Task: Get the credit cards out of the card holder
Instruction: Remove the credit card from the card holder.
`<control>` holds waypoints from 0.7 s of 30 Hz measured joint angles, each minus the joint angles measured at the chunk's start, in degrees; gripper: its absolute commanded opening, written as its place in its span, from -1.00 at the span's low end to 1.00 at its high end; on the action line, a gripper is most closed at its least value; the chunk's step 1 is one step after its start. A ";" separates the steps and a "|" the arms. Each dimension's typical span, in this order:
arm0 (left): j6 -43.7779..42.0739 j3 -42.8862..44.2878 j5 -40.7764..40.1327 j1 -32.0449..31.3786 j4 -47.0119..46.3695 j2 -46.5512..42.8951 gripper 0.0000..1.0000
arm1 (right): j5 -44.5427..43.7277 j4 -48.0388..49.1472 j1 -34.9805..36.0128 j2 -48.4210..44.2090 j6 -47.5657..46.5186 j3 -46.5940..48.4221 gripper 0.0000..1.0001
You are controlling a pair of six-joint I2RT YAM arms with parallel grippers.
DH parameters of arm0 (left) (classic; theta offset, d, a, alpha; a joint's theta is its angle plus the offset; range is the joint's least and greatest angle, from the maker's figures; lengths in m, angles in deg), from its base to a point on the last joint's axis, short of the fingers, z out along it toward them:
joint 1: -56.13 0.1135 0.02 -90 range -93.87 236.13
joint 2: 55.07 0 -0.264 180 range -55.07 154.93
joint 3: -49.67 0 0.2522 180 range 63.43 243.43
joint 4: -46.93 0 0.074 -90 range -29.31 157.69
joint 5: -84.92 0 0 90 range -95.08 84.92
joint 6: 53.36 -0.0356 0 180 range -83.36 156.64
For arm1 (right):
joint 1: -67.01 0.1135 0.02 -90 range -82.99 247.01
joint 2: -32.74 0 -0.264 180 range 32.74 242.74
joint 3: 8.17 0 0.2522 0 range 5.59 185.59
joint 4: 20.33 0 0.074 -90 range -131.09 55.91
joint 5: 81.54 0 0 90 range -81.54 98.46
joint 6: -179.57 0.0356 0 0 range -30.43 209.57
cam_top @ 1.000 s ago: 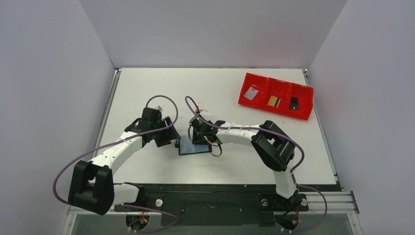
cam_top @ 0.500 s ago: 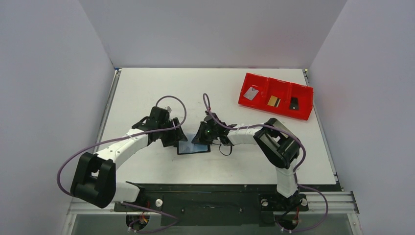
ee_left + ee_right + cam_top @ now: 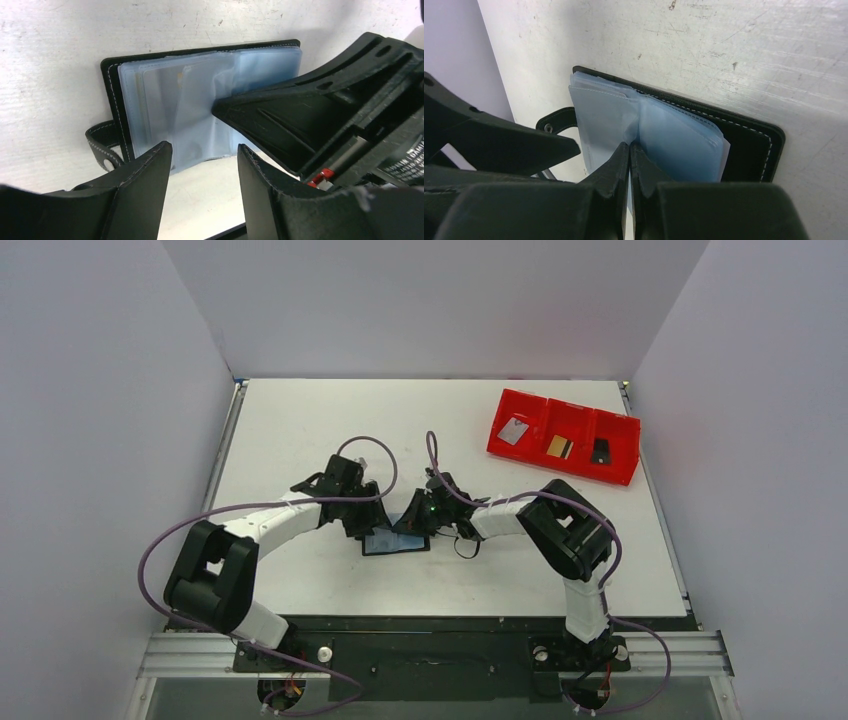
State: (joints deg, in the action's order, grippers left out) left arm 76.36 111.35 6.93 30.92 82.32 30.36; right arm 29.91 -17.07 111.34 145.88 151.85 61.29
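The card holder [image 3: 749,134] lies open and flat on the white table [image 3: 300,420], right in front of both grippers, which reach over it from opposite sides. Its black cover carries a stack of clear, bluish plastic sleeves [image 3: 679,142].

The right gripper [image 3: 629,146] has its two fingers pressed together on a single sleeve leaf [image 3: 630,131] near the middle of the stack. The leaf is held up in a small ridge just past the fingertips, and the other sleeves fan out to either side of them.

The left gripper [image 3: 205,150] has its fingers spread with nothing between them, off to the right gripper's left. The sleeves lie just beyond its fingertips, but whether the tips touch the holder cannot be told. A pale card shape [image 3: 165,92] shows through the sleeves ahead of it, its colour unclear. The holder's strap [image 3: 102,147], which has a snap, sticks out just left of the left gripper's fingers.

Well away from the right gripper, beyond it and off to its right, sits a red tray [image 3: 530,454] with three compartments in a row. Each compartment holds one of the credit cards [image 3: 559,446]. A silver-grey card [image 3: 513,431] is in the compartment nearest the grippers, a gold card [image 3: 558,447] with a dark stripe is in the middle one, and a black card [image 3: 600,451] is in the farthest.
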 measured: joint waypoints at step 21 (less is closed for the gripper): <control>-0.92 -0.39 -3.08 -1.97 -4.61 4.13 -0.07 | 0.52 1.16 -0.17 0.22 0.17 -0.48 -1.00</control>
State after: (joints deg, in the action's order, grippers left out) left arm 75.44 110.96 3.85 28.95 77.71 34.49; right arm 30.44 -15.91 111.17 146.10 152.03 60.81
